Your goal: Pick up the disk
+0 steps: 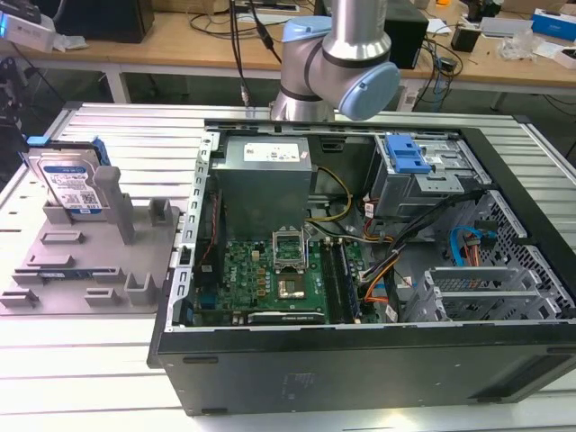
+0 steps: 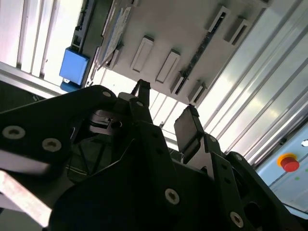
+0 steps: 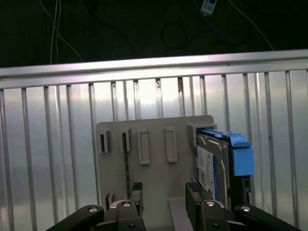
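The disk [image 1: 70,184] stands on edge in the grey fixture [image 1: 90,270] (label showing). The gripper [image 3: 164,204] hovers, jaws wide and empty, the disk ahead and aside of their gap.

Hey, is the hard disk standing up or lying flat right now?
Upright: the disk stands on its edge in the grey fixture, beside an upright post.

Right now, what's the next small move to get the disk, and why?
Probably slide the end effector sideways toward the silver rectangular metal disk with blue rails. It is open and empty, lined up with a bare part of the grey plastic fixture, while the disk stands upright in the fixture off to one side of that gap.
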`<action>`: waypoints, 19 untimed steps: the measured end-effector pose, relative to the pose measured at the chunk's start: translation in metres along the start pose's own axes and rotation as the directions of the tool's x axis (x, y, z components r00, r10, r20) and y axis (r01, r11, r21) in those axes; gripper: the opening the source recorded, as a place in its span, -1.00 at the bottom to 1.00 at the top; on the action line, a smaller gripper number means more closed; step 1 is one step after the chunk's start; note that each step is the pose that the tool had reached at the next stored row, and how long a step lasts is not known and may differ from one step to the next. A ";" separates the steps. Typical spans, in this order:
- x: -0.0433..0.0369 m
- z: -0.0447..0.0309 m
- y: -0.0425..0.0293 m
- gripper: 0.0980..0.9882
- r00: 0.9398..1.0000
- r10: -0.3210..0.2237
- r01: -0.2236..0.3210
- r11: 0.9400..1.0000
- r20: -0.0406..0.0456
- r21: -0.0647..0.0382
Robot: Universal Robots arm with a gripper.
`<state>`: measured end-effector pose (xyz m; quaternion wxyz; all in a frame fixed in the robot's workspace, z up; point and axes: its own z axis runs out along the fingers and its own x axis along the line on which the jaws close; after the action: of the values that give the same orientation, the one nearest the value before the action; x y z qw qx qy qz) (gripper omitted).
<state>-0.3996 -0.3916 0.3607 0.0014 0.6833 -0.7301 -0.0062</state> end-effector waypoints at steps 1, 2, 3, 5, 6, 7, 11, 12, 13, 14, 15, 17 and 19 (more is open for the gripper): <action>-0.0028 0.0000 0.0019 -0.14 1.000 -0.002 0.002 1.000 -0.002 0.000; -0.0046 0.0002 0.0033 -0.14 1.000 -0.005 0.005 1.000 -0.002 0.000; -0.0066 0.0005 0.0047 -0.14 1.000 -0.010 0.010 1.000 -0.002 0.000; -0.0109 0.0010 0.0073 -0.14 1.000 -0.018 0.018 1.000 -0.002 0.000; -0.0134 0.0013 0.0081 -0.14 1.000 -0.021 0.021 1.000 -0.002 0.000; -0.0252 0.0018 0.0093 -0.14 1.000 -0.026 0.026 1.000 -0.002 0.000; -0.0510 0.0024 0.0110 -0.14 1.000 -0.028 0.028 1.000 -0.002 0.000; -0.0570 0.0026 0.0116 -0.14 1.000 -0.029 0.029 1.000 -0.002 0.000; -0.0609 0.0028 0.0121 -0.14 1.000 -0.030 0.030 1.000 -0.002 0.000; -0.0666 0.0032 0.0133 -0.14 0.999 -0.032 0.032 0.999 -0.002 -0.001; -0.0679 0.0036 0.0141 -0.14 0.999 -0.033 0.033 0.999 -0.002 0.000; -0.0681 0.0037 0.0145 -0.14 0.999 -0.034 0.034 0.999 -0.002 0.000; -0.0681 0.0037 0.0147 -0.14 0.999 -0.033 0.033 0.999 -0.002 0.000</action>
<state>-0.4097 -0.3226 0.3576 0.0023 0.6954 -0.7186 -0.0055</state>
